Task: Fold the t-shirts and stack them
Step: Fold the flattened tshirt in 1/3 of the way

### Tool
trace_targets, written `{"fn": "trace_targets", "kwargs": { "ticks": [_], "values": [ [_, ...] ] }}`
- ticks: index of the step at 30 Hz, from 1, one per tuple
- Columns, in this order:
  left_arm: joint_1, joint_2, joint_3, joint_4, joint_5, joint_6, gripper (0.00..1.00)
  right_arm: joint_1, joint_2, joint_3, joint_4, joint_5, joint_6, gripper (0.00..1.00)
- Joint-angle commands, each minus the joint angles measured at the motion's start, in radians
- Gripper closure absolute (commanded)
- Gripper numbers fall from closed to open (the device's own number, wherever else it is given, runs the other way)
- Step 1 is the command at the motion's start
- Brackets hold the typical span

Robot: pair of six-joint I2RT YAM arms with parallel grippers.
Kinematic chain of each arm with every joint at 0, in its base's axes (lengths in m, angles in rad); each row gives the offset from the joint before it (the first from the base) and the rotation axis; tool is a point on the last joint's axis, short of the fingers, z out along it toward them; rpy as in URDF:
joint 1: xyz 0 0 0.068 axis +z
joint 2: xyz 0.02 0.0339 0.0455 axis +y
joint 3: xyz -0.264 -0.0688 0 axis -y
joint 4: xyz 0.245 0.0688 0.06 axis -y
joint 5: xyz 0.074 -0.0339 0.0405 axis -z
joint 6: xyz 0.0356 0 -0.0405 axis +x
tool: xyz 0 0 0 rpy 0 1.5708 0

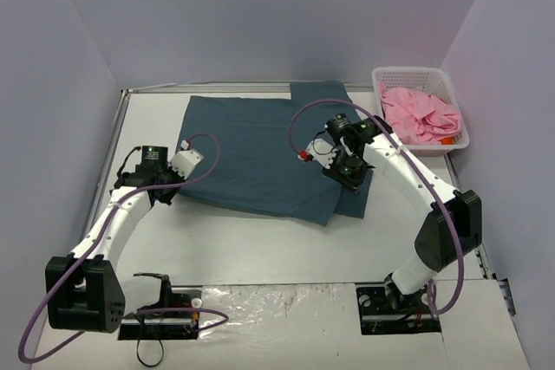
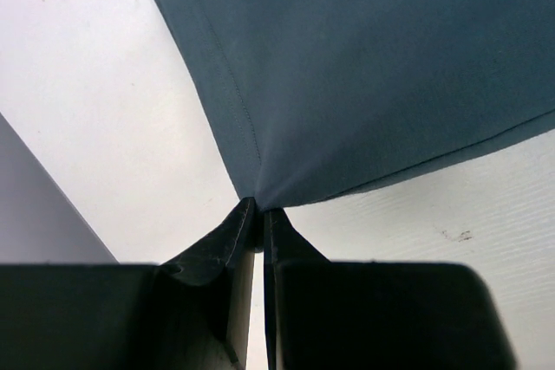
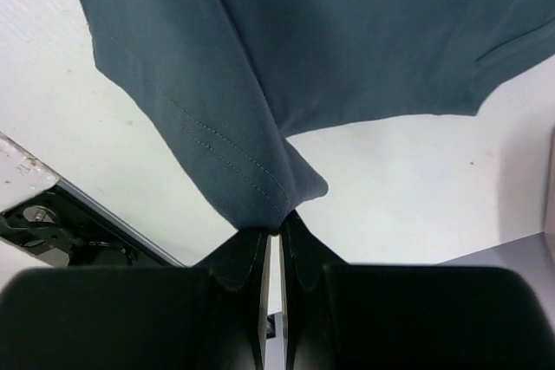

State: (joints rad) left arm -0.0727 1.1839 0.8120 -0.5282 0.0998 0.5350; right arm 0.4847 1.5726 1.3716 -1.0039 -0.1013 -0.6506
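The dark teal-blue t-shirt (image 1: 260, 153) lies spread over the middle of the white table, with a folded strip along its right side. My left gripper (image 1: 173, 188) is shut on its near-left corner; in the left wrist view the cloth (image 2: 373, 67) runs straight into the closed tips (image 2: 258, 205). My right gripper (image 1: 354, 181) is shut on a bunched, stitched hem at the shirt's right side, seen in the right wrist view as cloth (image 3: 303, 41) above the tips (image 3: 276, 227). The pink t-shirt (image 1: 421, 114) lies crumpled in the basket.
The white lattice basket (image 1: 408, 72) stands at the far right corner, against the wall. Grey walls enclose the table on three sides. A crinkled plastic sheet (image 1: 260, 309) lies between the two arm bases at the near edge. The table's edge rail (image 3: 52, 223) shows in the right wrist view.
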Motion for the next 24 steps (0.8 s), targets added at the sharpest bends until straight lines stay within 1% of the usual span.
{"fn": "trace_targets", "kwargs": {
  "ticks": [1, 14, 24],
  "values": [
    [-0.002, 0.005, 0.073, -0.007, -0.021, -0.029, 0.98, -0.024, 0.039, 0.087, -0.045, 0.026, -0.035, 1.0],
    [-0.002, 0.101, 0.131, 0.011, -0.041, -0.035, 0.98, -0.093, 0.211, 0.349, -0.058, 0.041, -0.058, 1.0],
    [-0.004, 0.178, 0.194, 0.019, -0.055, -0.033, 0.98, -0.123, 0.36, 0.529, -0.085, 0.037, -0.075, 1.0]
  ]
}}
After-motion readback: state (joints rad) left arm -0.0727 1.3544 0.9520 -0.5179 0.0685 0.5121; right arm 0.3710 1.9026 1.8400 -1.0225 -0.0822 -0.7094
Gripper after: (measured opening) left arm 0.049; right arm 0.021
